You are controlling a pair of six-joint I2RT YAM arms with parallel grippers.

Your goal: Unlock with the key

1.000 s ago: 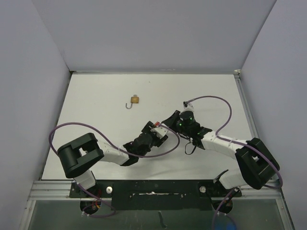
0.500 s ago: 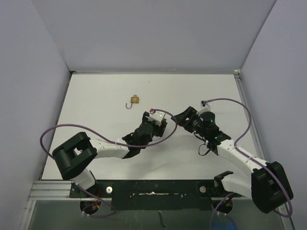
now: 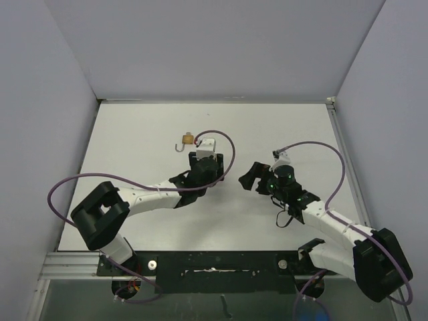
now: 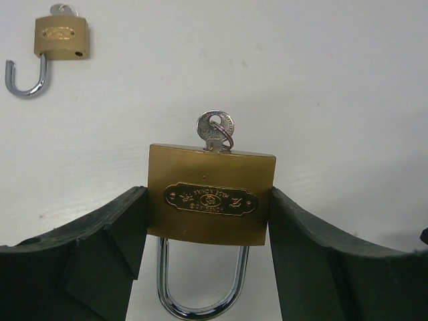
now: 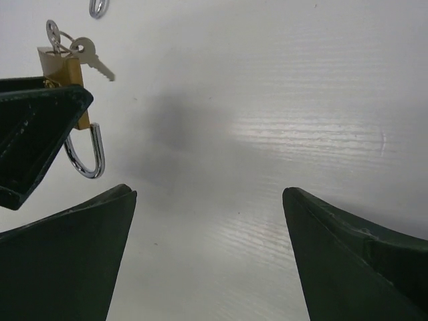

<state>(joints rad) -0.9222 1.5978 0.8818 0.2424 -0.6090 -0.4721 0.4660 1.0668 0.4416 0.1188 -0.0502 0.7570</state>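
Observation:
A brass padlock (image 4: 210,200) is clamped by its sides between the fingers of my left gripper (image 4: 207,195). Its steel shackle (image 4: 200,304) points back toward the wrist, and one leg stands clear of the body. A key (image 4: 215,127) sits in the keyhole at the far end, with a ring through it. In the right wrist view the same padlock (image 5: 61,63) shows at upper left, a spare key (image 5: 93,59) dangling from the ring. My right gripper (image 5: 207,194) is open and empty, to the right of the lock. From above, the left gripper (image 3: 204,162) and right gripper (image 3: 249,176) stand apart.
A second small brass padlock (image 3: 188,140) with its shackle swung open lies on the white table (image 3: 287,127) just beyond the left gripper; the left wrist view shows this second padlock (image 4: 61,37) at top left. Purple cables loop over both arms. Grey walls enclose the table.
My right gripper has opened, come off the key and drawn back to the right. The left arm has carried the padlock away from the bases, toward the second padlock.

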